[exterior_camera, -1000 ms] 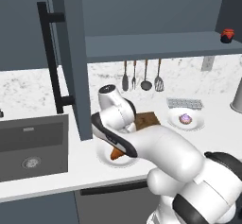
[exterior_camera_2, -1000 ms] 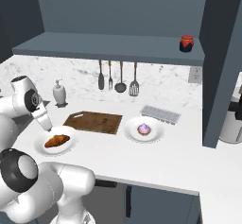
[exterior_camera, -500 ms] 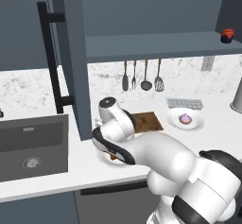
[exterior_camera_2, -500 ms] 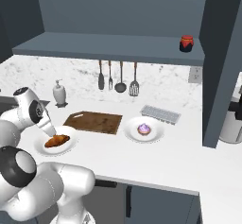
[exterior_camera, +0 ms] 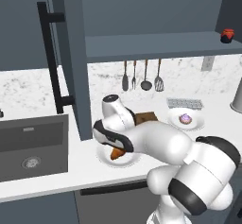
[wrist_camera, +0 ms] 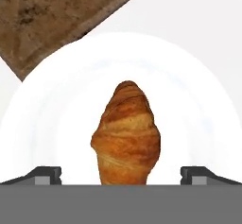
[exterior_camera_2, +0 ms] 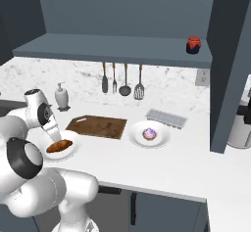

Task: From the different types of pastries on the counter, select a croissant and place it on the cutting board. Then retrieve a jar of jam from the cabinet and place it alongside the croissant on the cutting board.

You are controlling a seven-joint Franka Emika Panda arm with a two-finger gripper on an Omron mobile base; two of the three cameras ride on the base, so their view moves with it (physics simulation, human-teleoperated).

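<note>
The golden croissant (wrist_camera: 125, 133) lies on a round white plate (wrist_camera: 198, 90) on the white counter (exterior_camera_2: 162, 167). My gripper (wrist_camera: 122, 176) hangs open just above it, one fingertip on each side and neither touching. From the base, the gripper (exterior_camera_2: 54, 137) sits low over the croissant (exterior_camera_2: 60, 145) (exterior_camera: 115, 153). The dark-brown cutting board (exterior_camera_2: 98, 126) (wrist_camera: 52, 15) lies bare just beyond the plate. A red jar of jam (exterior_camera_2: 194, 45) (exterior_camera: 227, 35) stands on the shelf of the open cabinet (exterior_camera: 71, 62). The pink frosted pastry (exterior_camera_2: 149, 134) rests on a second plate.
The cabinet door with its black bar handle (exterior_camera: 49, 57) stands open beside my arm. A sink (exterior_camera: 30, 147) is to the left. Hanging utensils (exterior_camera_2: 122, 79), a soap dispenser (exterior_camera_2: 61, 96) and a grey rack (exterior_camera_2: 166, 118) line the backsplash.
My hand has come down and forward from above the plate to just over the croissant. The jaws have stayed wide and the pastries have not moved.
</note>
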